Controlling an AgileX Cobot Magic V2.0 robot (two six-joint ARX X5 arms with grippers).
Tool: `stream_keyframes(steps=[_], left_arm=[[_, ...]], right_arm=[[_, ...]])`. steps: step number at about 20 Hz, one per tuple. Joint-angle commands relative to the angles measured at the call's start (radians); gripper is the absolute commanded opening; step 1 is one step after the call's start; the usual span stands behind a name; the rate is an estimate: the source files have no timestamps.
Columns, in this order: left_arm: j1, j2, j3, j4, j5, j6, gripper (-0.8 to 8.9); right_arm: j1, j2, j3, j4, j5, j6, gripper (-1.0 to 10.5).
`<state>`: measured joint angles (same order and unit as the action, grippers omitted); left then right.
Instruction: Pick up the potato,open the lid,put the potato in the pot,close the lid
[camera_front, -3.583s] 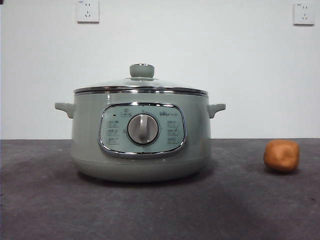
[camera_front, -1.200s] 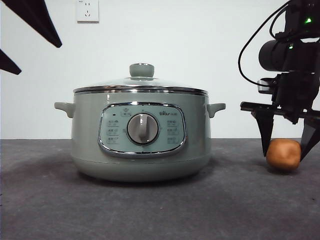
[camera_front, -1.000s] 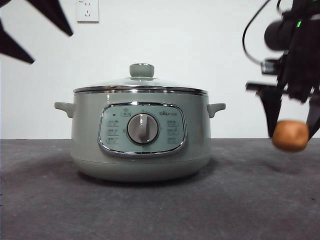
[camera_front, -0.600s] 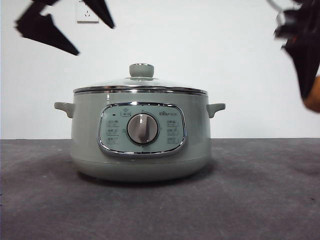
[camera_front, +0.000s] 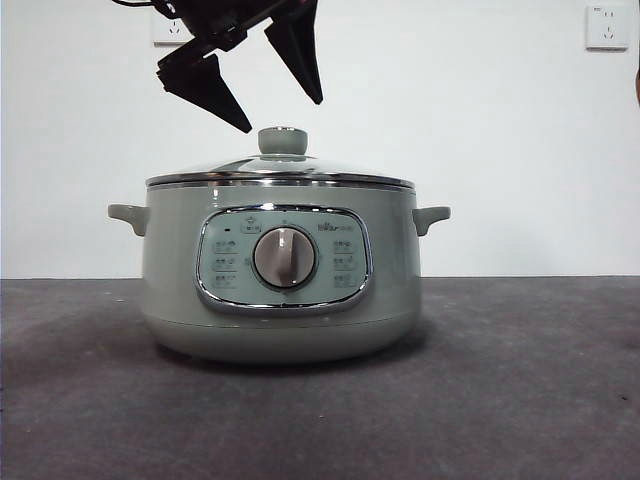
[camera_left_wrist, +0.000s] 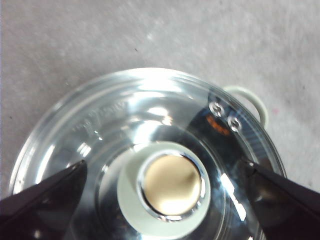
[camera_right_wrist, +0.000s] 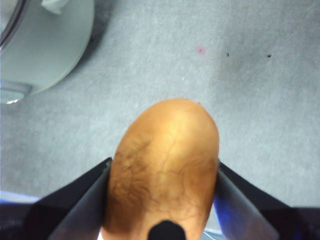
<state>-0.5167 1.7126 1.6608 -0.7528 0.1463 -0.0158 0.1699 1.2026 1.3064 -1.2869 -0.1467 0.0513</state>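
The pale green pot (camera_front: 280, 270) stands mid-table with the glass lid (camera_front: 280, 168) shut on it. My left gripper (camera_front: 283, 116) hangs open just above the lid's green knob (camera_front: 283, 140), one jaw on each side and neither touching it. In the left wrist view the knob (camera_left_wrist: 167, 187) lies between the spread jaws of the left gripper (camera_left_wrist: 161, 164), over the lid (camera_left_wrist: 100, 130). My right gripper (camera_right_wrist: 163, 170) is shut on the orange-brown potato (camera_right_wrist: 165, 145), held in the air above the table beside the pot (camera_right_wrist: 45, 45). The potato is out of the front view.
The dark grey table (camera_front: 500, 400) stretches to both sides of the pot. A wall socket (camera_front: 608, 27) sits at the upper right, and another is partly hidden behind the left arm. The pot's side handles (camera_front: 432, 215) stick out.
The right gripper shut on the potato, lifted it off the table and left the front view to the right. The left gripper swung in from the upper left to above the knob.
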Motion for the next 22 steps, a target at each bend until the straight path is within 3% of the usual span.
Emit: stream_keyframes(steps=[1,5,8,12,15,17,22], left_arm=[[-0.018,0.033,0.000,-0.020,-0.019,0.042,7.81],[-0.045,0.053,0.000,-0.024,-0.078,0.053,7.68],[-0.060,0.054,0.000,-0.017,-0.122,0.053,5.81],[-0.063,0.055,0.000,-0.017,-0.120,0.050,4.06],[-0.063,0.055,0.000,-0.018,-0.121,0.050,1.06],[-0.063,0.055,0.000,-0.022,-0.121,0.049,-0.13],[-0.063,0.054,0.000,-0.018,-0.125,0.046,-0.12]], right_arm=[[0.002,-0.018,-0.002,-0.011,-0.003,-0.011,0.0],[0.002,-0.045,-0.002,-0.017,-0.003,-0.012,0.0],[0.002,-0.049,-0.002,-0.019,-0.003,-0.016,0.0],[0.002,-0.049,-0.002,-0.016,-0.003,-0.018,0.0],[0.002,-0.049,-0.002,-0.016,-0.003,-0.021,0.0],[0.002,-0.049,-0.002,-0.018,-0.003,-0.023,0.0],[0.002,-0.049,-0.002,-0.019,-0.003,-0.022,0.0]])
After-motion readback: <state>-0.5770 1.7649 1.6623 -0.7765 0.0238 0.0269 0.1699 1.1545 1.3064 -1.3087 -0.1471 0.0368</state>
